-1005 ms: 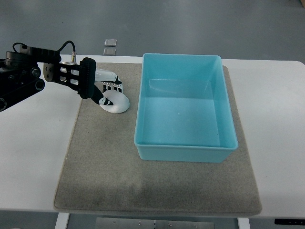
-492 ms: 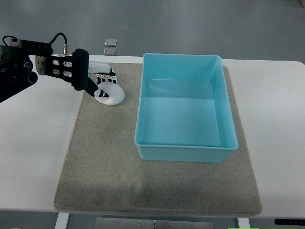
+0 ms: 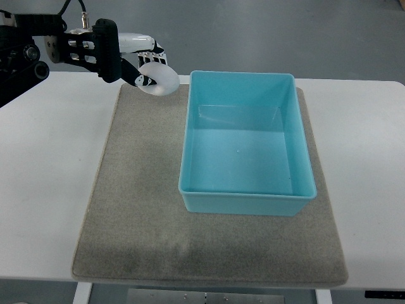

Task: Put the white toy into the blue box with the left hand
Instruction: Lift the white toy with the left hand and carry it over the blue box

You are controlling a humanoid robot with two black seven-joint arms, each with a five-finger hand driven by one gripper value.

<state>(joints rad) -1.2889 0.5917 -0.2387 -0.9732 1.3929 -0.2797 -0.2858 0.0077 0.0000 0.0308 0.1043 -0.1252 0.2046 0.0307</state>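
Top view: left hand [image 3: 136,60] grips white toy [image 3: 159,80] beside blue box [image 3: 243,199] rim.

A white table [image 3: 44,190] fills most of the view, with grey floor [image 3: 253,31] beyond its far edge. A grey mat [image 3: 139,215] lies flat on the table, covering its middle. A blue box [image 3: 247,196] sits on the right half of the mat, open side up and empty.
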